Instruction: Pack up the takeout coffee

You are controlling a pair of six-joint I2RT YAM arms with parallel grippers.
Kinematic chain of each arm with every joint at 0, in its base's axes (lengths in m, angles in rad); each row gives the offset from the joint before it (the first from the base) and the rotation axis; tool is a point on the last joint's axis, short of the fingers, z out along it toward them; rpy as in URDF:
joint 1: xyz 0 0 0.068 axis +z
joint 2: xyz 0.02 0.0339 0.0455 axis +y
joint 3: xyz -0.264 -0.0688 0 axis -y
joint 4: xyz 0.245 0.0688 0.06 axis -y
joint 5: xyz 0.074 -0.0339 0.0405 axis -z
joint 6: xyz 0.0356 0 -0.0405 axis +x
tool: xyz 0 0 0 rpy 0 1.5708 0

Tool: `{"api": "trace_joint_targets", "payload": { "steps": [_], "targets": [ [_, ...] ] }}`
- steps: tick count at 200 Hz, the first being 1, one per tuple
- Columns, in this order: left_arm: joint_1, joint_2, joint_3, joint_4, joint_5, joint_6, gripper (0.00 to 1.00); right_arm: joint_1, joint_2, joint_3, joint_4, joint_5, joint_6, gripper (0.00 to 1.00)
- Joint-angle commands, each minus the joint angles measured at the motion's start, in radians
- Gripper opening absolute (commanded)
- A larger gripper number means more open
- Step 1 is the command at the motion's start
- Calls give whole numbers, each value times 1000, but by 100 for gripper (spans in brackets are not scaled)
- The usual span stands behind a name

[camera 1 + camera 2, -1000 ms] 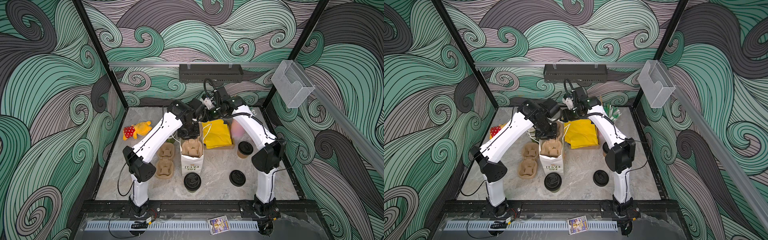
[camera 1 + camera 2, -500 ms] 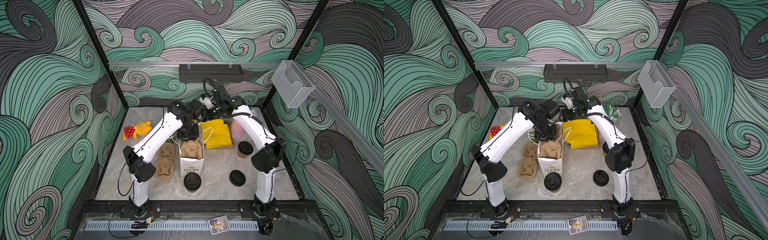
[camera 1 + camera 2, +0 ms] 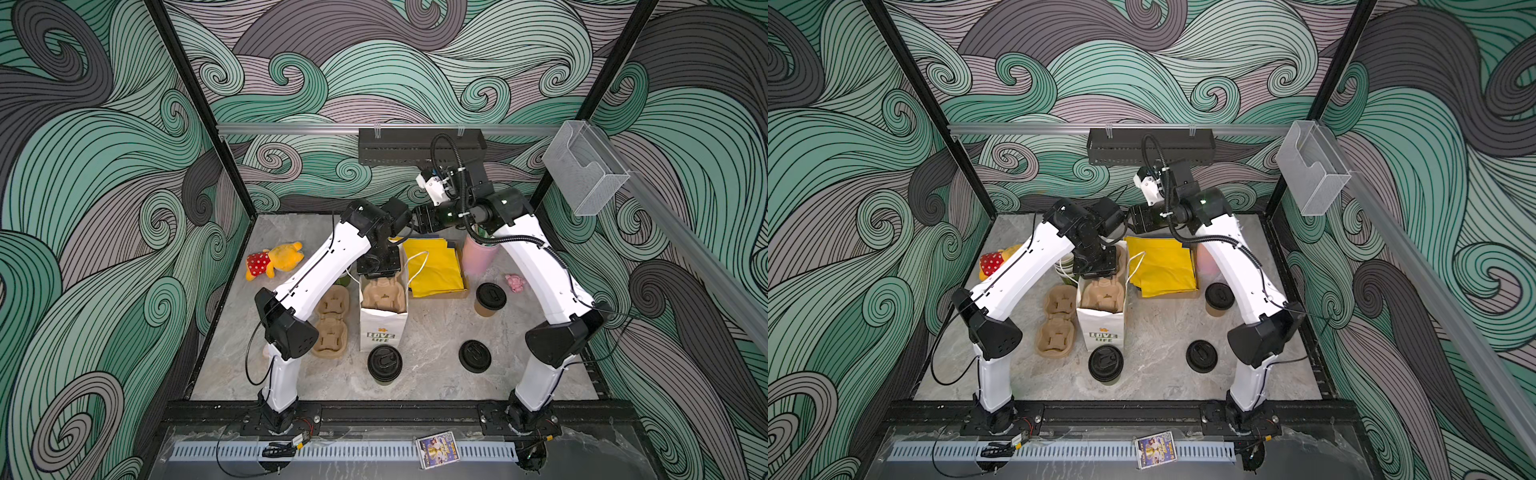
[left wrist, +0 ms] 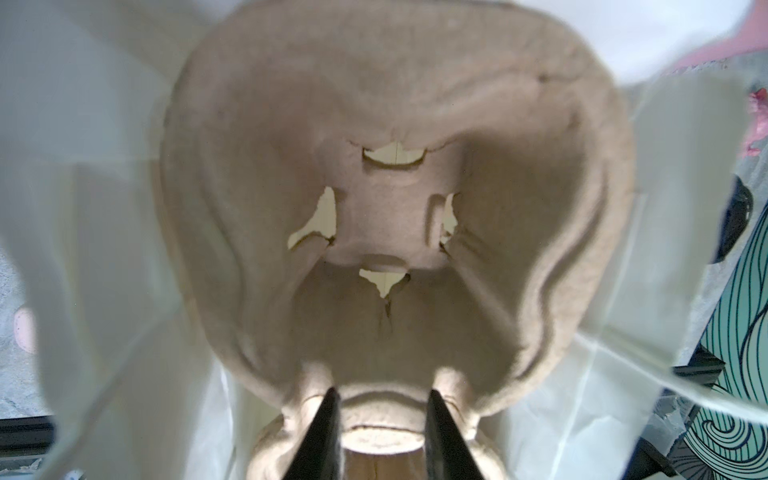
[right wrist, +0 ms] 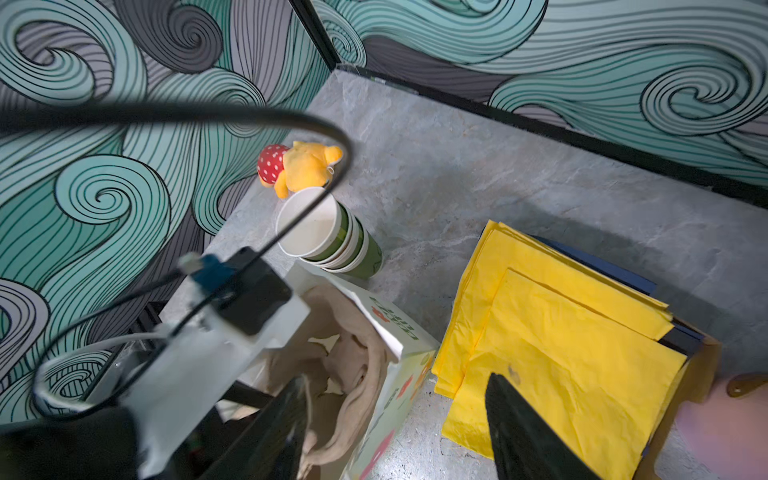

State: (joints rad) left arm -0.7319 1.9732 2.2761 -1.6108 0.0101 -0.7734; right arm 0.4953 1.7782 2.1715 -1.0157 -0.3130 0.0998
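Observation:
A white paper bag stands mid-table with a brown pulp cup carrier inside its mouth. My left gripper reaches down into the bag, shut on the carrier's middle bridge. My right gripper hovers open behind the bag's back edge, holding nothing; its tips are just beside the left wrist in both top views. One takeout coffee stands in front of the bag. The tan-brown takeout coffee stands to the bag's right.
Spare pulp carriers lie left of the bag. Yellow paper sheets on a box sit behind right, beside a pink tumbler. A loose black lid, nested green cups and a yellow plush are around.
My right gripper's jaws have spread wider. The left gripper stays in the bag, still shut on the carrier, and the cups have not moved.

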Motion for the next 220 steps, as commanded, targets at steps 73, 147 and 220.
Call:
{"api": "trace_joint_targets", "payload": {
  "steps": [73,147,220],
  "targets": [
    [-18,-2,15,-186,-47,6,0,-1,-165,-107,-20,107,18,69],
    [-45,6,-40,-187,-82,19,0,-3,-251,-200,-20,147,21,69],
    [-47,17,-81,-185,-97,19,0,-15,-304,-260,-19,168,32,70]
  ]
}}
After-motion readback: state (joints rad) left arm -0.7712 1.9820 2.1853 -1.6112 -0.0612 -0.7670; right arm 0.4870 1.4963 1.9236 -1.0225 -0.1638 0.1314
